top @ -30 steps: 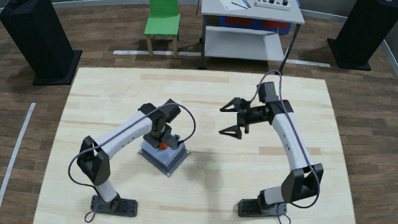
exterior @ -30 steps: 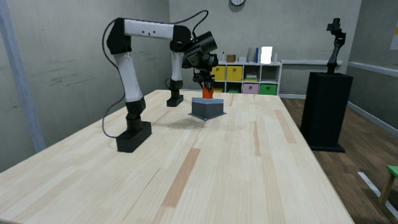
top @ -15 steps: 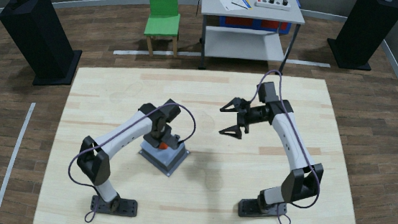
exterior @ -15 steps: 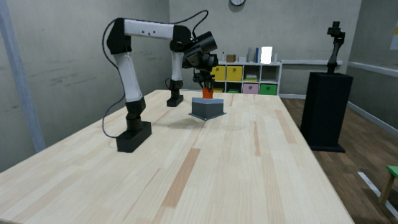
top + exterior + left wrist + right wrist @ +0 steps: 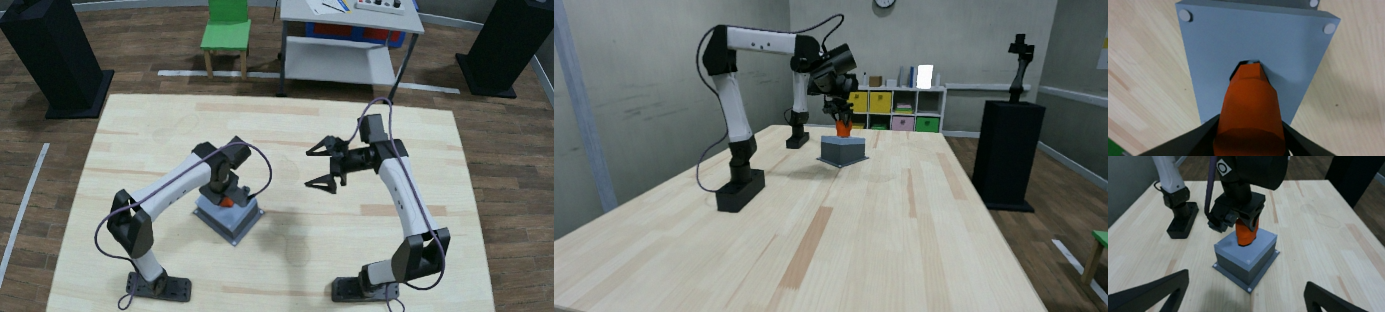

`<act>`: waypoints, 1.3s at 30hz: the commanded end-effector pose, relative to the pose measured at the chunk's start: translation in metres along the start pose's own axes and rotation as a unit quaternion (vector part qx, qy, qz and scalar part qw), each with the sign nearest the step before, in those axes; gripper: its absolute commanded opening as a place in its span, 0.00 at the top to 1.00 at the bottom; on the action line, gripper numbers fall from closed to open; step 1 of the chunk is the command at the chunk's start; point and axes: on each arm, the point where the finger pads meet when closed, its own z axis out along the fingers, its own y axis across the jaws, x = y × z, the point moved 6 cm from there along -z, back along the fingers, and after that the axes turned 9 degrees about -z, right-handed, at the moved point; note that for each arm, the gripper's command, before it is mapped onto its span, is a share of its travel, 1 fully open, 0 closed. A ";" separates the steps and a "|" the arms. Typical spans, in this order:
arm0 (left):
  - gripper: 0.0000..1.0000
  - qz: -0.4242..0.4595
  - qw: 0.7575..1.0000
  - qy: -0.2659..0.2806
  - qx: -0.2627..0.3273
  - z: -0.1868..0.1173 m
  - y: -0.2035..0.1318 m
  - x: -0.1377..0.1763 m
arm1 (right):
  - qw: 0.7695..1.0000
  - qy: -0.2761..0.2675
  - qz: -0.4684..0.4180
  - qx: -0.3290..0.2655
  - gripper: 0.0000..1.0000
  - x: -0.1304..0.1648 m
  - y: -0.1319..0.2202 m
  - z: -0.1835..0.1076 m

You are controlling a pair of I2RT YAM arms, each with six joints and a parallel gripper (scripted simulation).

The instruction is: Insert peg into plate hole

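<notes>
In the right wrist view the two black fingers of the right claw (image 5: 1247,295) (image 5: 320,169) stand spread at the bottom edge, cut off, with nothing between them. Beyond, on the pale wooden tabletop (image 5: 1303,271) (image 5: 320,260) (image 5: 874,240) (image 5: 1139,69), sits a blue-grey square box-like plate (image 5: 1230,247) (image 5: 234,220) (image 5: 843,150) (image 5: 1212,45). The black left claw (image 5: 1246,227) (image 5: 234,192) (image 5: 843,112) (image 5: 1248,122) pinches an orange faceted peg (image 5: 1246,235) (image 5: 226,202) (image 5: 843,129) (image 5: 1250,101) at the plate's top, over the hole (image 5: 1237,67); the peg hides most of that dark opening, so its depth there cannot be told. Farther off, a white marker with a black ring (image 5: 1223,167) shows on the left arm, any lettering too small to read.
</notes>
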 end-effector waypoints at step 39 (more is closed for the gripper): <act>0.60 -0.003 1.000 -0.011 -0.027 -0.006 0.010 -0.001 | 1.000 -0.011 -0.022 0.003 0.00 -0.014 -0.003 -0.003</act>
